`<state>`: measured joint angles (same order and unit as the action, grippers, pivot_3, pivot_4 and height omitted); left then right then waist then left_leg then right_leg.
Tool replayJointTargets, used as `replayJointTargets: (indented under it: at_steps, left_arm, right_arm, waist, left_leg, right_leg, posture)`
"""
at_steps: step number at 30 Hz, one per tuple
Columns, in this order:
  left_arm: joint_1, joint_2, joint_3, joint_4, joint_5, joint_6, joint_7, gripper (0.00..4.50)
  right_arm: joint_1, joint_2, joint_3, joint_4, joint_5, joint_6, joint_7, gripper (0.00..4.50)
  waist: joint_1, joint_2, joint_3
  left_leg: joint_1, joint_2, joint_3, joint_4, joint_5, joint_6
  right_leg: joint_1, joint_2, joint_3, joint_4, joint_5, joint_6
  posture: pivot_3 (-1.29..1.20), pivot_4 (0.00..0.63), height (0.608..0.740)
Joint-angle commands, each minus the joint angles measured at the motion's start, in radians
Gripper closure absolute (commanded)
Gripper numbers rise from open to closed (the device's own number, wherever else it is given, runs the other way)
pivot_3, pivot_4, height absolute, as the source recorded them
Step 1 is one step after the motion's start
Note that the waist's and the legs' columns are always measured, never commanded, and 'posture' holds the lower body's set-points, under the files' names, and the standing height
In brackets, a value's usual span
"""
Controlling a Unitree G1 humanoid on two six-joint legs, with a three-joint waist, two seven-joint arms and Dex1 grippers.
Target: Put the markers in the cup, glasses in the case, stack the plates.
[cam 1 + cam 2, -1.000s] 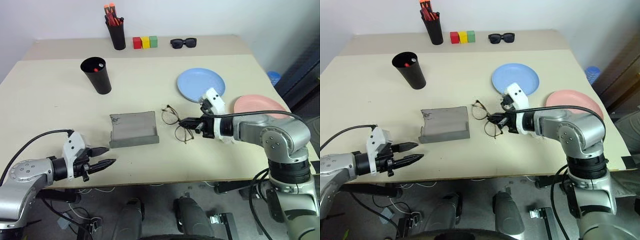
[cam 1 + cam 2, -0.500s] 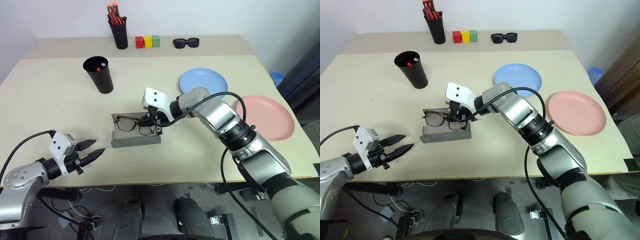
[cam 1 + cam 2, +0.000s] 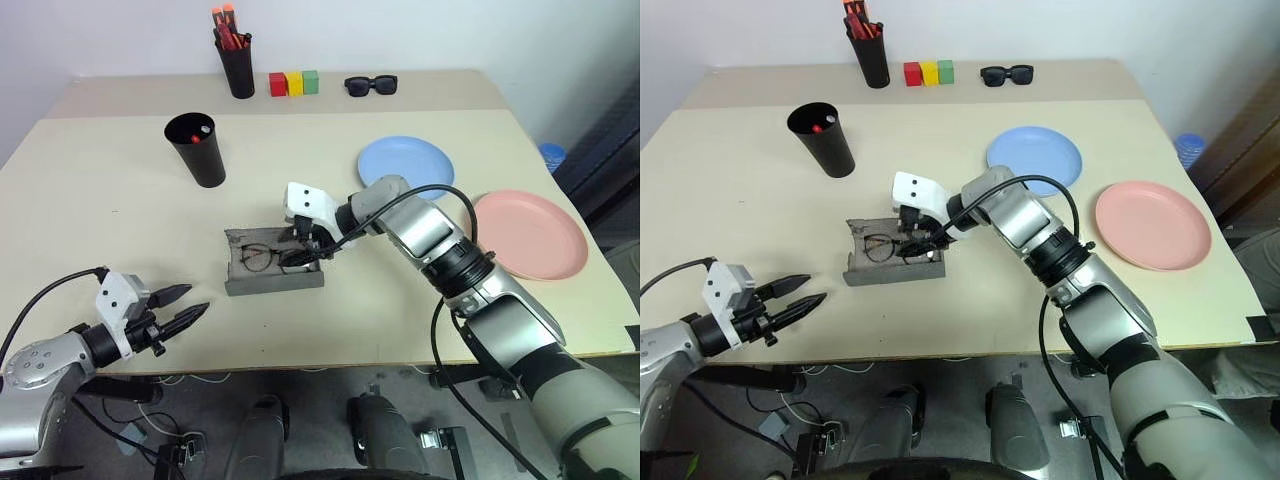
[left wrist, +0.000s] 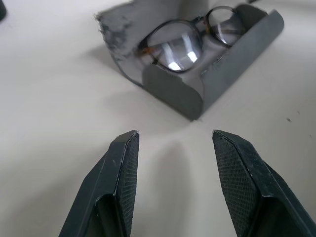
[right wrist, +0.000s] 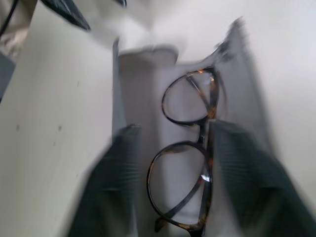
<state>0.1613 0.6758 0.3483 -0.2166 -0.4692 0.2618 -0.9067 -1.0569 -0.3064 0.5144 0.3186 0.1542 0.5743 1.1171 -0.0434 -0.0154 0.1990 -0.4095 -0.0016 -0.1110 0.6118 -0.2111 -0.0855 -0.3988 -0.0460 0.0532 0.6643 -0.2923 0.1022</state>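
The glasses (image 3: 268,258) lie inside the open case (image 3: 272,265), long axis along the case's length, directly below the right end effector (image 3: 912,243), whose fingers are spread with nothing between them. Left end effector (image 3: 185,308) hovers nearby, half open, empty. Two plates: blue (image 3: 404,168), pink (image 3: 530,234), well apart on the counter (image 3: 120,230).

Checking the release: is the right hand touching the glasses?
Cannot tell. In the right wrist view, the right hand straddles the glasses in the case; blur hides any gap.
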Motion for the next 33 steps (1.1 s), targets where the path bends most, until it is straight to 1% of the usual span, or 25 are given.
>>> replayJointTargets:
  at_steps: [1, 2, 4, 5, 6, 8, 10, 11, 13, 15, 20, 23, 27, 33]
  left_arm:
    - [-0.096, -0.013, 0.030, -0.002, -0.062, 0.087, 0.084, 2.11]
    - [-0.121, -0.016, 0.028, 0.001, -0.073, 0.118, 0.104, 2.11]
    - [-0.211, -0.031, 0.012, 0.016, -0.103, 0.187, 0.150, 2.64]
    - [-0.274, -0.040, -0.017, 0.022, -0.094, 0.211, 0.179, 2.95]
    - [-0.331, -0.046, -0.047, 0.032, -0.075, 0.231, 0.205, 3.42]
    - [-0.455, -0.061, -0.125, 0.082, 0.010, 0.245, 0.270, 4.43]
    - [-0.590, -0.087, -0.206, 0.154, 0.057, 0.313, 0.316, 4.47]
    - [-0.658, -0.107, -0.242, 0.193, 0.078, 0.333, 0.333, 4.47]
    - [-0.768, -0.144, -0.292, 0.264, 0.096, 0.381, 0.342, 4.47]
    - [-0.856, -0.167, -0.332, 0.339, 0.109, 0.434, 0.331, 4.47]
    - [-0.979, -0.179, -0.451, 0.493, 0.183, 0.473, 0.266, 4.47]
    - [-1.005, -0.169, -0.499, 0.517, 0.183, 0.495, 0.168, 4.47]
    - [-0.957, -0.091, -0.558, 0.413, 0.177, 0.479, 0.004, 4.47]
    - [-0.834, 0.017, -0.570, 0.238, 0.175, 0.436, -0.112, 4.47]
  right_arm:
    - [-0.017, 0.003, -0.095, -0.102, 0.035, -0.002, -0.014, 1.65]
    - [-0.015, 0.003, -0.109, -0.116, 0.040, 0.004, -0.017, 1.65]
    - [0.008, -0.012, -0.143, -0.181, 0.058, 0.017, -0.022, 1.59]
    - [0.037, -0.027, -0.162, -0.235, 0.067, 0.015, -0.027, 1.59]
    - [0.066, -0.042, -0.177, -0.284, 0.072, 0.012, -0.034, 1.59]
    - [0.136, -0.081, -0.196, -0.377, 0.060, -0.011, -0.054, 1.59]
    - [0.218, -0.119, -0.224, -0.470, 0.054, -0.036, -0.080, 1.59]
    - [0.273, -0.134, -0.251, -0.521, 0.062, -0.079, -0.086, 1.59]
    - [0.378, -0.179, -0.292, -0.615, 0.067, -0.149, -0.091, 1.59]
    - [0.472, -0.224, -0.335, -0.695, 0.069, -0.149, -0.114, 1.59]
    - [0.668, -0.305, -0.443, -0.832, 0.097, -0.093, -0.180, 1.59]
    - [0.740, -0.323, -0.494, -0.870, 0.112, -0.058, -0.224, 1.59]
    - [0.762, -0.329, -0.530, -0.870, 0.124, -0.042, -0.264, 1.59]
    - [0.729, -0.329, -0.562, -0.815, 0.149, -0.032, -0.301, 1.59]
  waist:
    - [0.000, 0.000, 0.000]
    - [0.000, 0.000, 0.000]
    - [0.000, 0.000, 0.000]
    - [0.002, -0.001, 0.000]
    - [0.004, -0.001, -0.001]
    - [0.013, -0.001, -0.001]
    - [0.016, -0.002, -0.001]
    - [0.018, -0.002, -0.001]
    - [0.022, -0.002, -0.001]
    - [0.021, -0.002, -0.001]
    - [-0.003, -0.002, -0.001]
    - [-0.003, -0.002, -0.001]
    - [-0.005, -0.002, -0.001]
    - [-0.001, -0.002, -0.001]
  left_leg:
    - [0.000, 0.000, 0.000, 0.000, 0.000, 0.000]
    - [0.000, 0.000, 0.000, 0.000, 0.000, 0.000]
    - [0.000, 0.000, -0.001, 0.000, 0.000, 0.000]
    - [0.000, 0.000, -0.001, 0.000, 0.000, 0.000]
    - [0.000, 0.000, -0.001, 0.000, 0.000, 0.000]
    - [0.000, -0.001, -0.003, 0.001, 0.000, 0.000]
    - [0.000, -0.002, -0.003, 0.001, 0.000, 0.000]
    - [0.000, -0.003, -0.003, 0.001, 0.000, 0.000]
    - [0.000, -0.003, -0.003, 0.002, 0.000, 0.000]
    - [-0.001, -0.003, -0.003, 0.001, 0.000, 0.000]
    - [-0.001, -0.002, -0.003, 0.001, 0.000, 0.000]
    - [0.000, -0.002, -0.003, 0.001, 0.000, 0.000]
    - [0.000, -0.002, -0.002, 0.001, 0.000, 0.000]
    - [0.000, -0.002, -0.002, 0.001, 0.000, 0.000]
  right_leg:
    - [0.000, 0.000, 0.000, 0.000, 0.000, 0.000]
    - [0.000, 0.000, 0.000, 0.000, 0.000, 0.000]
    - [0.001, 0.000, 0.000, 0.000, 0.000, 0.000]
    - [0.001, 0.000, -0.001, 0.000, 0.000, 0.001]
    - [0.001, 0.000, -0.001, 0.000, 0.000, 0.001]
    - [0.002, 0.000, -0.002, 0.000, 0.000, 0.001]
    - [0.002, 0.000, -0.002, 0.000, 0.000, 0.001]
    - [0.003, -0.001, -0.002, 0.000, 0.001, 0.002]
    - [0.003, 0.000, -0.002, 0.000, 0.001, 0.002]
    - [0.002, 0.000, -0.002, 0.000, 0.000, 0.003]
    - [0.002, 0.000, -0.001, 0.001, 0.000, 0.003]
    - [0.002, 0.001, -0.001, 0.001, 0.000, 0.002]
    - [0.002, 0.000, -0.001, 0.001, 0.000, 0.002]
    - [0.003, 0.000, -0.001, 0.000, 0.000, 0.002]
  posture:
    - [0.00, 0.150, 0.740]
    - [0.00, 0.150, 0.740]
    - [0.00, 0.150, 0.740]
    - [0.00, 0.150, 0.740]
    - [0.00, 0.150, 0.740]
    - [0.00, 0.150, 0.740]
    - [0.00, 0.150, 0.740]
    - [0.00, 0.150, 0.740]
    - [0.00, 0.150, 0.740]
    - [0.00, 0.150, 0.740]
    - [0.00, 0.150, 0.740]
    - [0.00, 0.150, 0.740]
    - [0.00, 0.150, 0.740]
    - [0.00, 0.150, 0.740]
